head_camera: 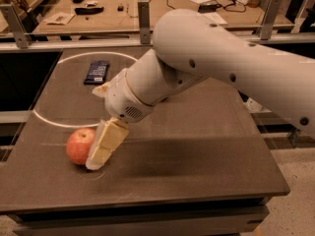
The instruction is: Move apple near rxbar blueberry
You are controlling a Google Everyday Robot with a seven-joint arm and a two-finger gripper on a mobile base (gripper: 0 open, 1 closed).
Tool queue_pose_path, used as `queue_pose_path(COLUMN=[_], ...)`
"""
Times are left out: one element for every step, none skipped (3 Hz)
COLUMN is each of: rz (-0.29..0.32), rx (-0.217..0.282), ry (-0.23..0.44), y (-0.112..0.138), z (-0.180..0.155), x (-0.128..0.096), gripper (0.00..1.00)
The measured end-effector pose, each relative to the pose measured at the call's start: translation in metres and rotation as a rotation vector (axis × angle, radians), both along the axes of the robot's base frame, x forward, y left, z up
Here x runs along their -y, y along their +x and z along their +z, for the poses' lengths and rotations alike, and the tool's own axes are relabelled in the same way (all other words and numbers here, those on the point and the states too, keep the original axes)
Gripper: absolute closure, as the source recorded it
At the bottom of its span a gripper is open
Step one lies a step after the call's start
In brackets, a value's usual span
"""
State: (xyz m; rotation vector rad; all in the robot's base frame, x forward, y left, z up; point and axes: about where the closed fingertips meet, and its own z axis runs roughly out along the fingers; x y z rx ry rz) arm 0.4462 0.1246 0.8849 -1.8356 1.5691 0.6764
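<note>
The apple (78, 144), red-orange with yellowish patches, sits on the dark table (197, 161) at the front left. The rxbar blueberry (97, 72), a flat navy bar, lies at the back left inside a white painted ring. My gripper (96, 128) points left and down beside the apple and is open. Its near pale finger (106, 144) stands against the apple's right side and hides part of it. The far finger (101, 89) shows above, between the apple and the bar. The gripper holds nothing.
A white ring (54, 122) is painted on the table's left half. My large white arm (221, 68) spans the table's back right. Behind stands a wooden bench (123, 18) with cables, small items and metal posts. The floor drops off to the right.
</note>
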Motion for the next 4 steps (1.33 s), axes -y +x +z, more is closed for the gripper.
queue_pose_path(rz=[0.015,0.037,0.054,0.048], rx=[-0.015,-0.035,-0.05,-0.058], ry=[-0.014,-0.024,-0.029,-0.032], y=[-0.004,-0.014,-0.021,-0.025], z=[-0.01,-0.019,-0.025,-0.028], x=[-0.002,-0.007,-0.014,-0.018], gripper=[0.0,0.0,0.0,0.0])
